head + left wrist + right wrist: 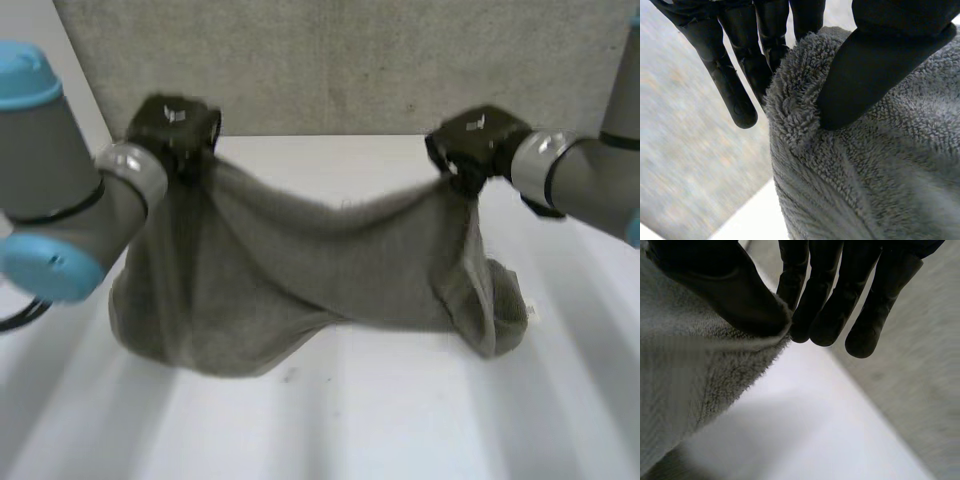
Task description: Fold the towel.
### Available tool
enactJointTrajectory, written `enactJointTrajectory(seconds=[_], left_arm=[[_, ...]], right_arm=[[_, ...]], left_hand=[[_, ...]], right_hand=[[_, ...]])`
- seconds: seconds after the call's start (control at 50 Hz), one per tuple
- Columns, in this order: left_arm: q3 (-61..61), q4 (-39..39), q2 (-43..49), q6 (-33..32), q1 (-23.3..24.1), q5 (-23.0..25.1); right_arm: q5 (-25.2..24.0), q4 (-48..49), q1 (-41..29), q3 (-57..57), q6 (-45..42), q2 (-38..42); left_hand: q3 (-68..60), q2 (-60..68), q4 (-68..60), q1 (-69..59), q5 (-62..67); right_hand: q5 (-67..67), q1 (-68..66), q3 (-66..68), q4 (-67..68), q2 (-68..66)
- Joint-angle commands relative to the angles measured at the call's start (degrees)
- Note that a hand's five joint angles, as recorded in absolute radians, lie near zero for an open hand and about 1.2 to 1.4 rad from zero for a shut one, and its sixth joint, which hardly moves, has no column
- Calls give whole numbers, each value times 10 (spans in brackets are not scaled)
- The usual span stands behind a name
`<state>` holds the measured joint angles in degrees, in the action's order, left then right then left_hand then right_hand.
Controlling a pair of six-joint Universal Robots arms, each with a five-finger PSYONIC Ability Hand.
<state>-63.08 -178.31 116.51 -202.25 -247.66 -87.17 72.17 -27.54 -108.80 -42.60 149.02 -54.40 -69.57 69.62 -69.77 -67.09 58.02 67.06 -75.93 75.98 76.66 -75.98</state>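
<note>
Fingers (740,55) of left hand (175,125) pinch towel (320,270) corner | right hand (475,145) pinches other corner | towel sags between

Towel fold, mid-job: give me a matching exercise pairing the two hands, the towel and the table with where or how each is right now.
Things:
1. left hand
2. right hand
3. towel
4. table

States:
A. white, lying beneath the rest
B. grey, sagging between the hands
C. pinching the towel's top edge at the head view's right
D. pinching the towel's top edge at the head view's left

Pairs: 1-D; 2-C; 3-B; 4-A
</note>
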Motion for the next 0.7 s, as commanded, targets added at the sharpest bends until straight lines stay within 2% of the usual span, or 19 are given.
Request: enactJointTrajectory(seconds=[0.02,0.1,0.24,0.28,0.32,0.34,0.38,0.42,0.56,0.64,0.7], left_arm=[[175,-67,33,34,-1,-17],[221,-92,15,84,-5,-55],[178,-85,-38,97,-5,-77],[146,-80,-50,99,-6,-76],[60,-78,-78,95,-12,-71],[59,-78,-78,95,-12,-71],[-31,-84,-99,94,-19,-71],[-72,-85,-107,94,-25,-71],[-245,-93,-115,92,-54,-71],[-288,-104,-115,92,-55,-70],[-315,-119,-113,92,-55,-60]], right_arm=[[8,101,-1,189,4,47],[-5,164,0,240,15,30],[-58,166,5,242,20,-6],[-73,151,6,234,20,-10],[-108,90,7,209,11,-9],[-108,90,7,209,11,-9],[-134,33,7,174,-18,-1],[-142,8,7,148,-45,4],[-139,-59,7,-10,-205,60],[-131,-52,7,-57,-223,86],[-111,-16,5,-90,-194,100]], left_hand=[[-104,104,-102,-129,120],[-104,104,-102,-129,120],[-104,104,-102,-129,120],[-104,104,-102,-129,120],[-104,104,-102,-129,120],[-104,104,-102,-129,120],[-104,104,-102,-129,120],[-104,104,-102,-129,120],[-104,104,-102,-129,120],[-104,104,-102,-129,120],[-104,104,-102,-129,120]], right_hand=[[29,-41,40,33,-40],[29,-41,40,33,-40],[29,-41,40,33,-40],[29,-41,40,33,-40],[29,-41,40,33,-40],[29,-41,40,33,-40],[29,-41,40,33,-40],[29,-41,40,33,-40],[29,-41,40,33,-40],[29,-41,40,33,-40],[29,-41,40,33,-40]])
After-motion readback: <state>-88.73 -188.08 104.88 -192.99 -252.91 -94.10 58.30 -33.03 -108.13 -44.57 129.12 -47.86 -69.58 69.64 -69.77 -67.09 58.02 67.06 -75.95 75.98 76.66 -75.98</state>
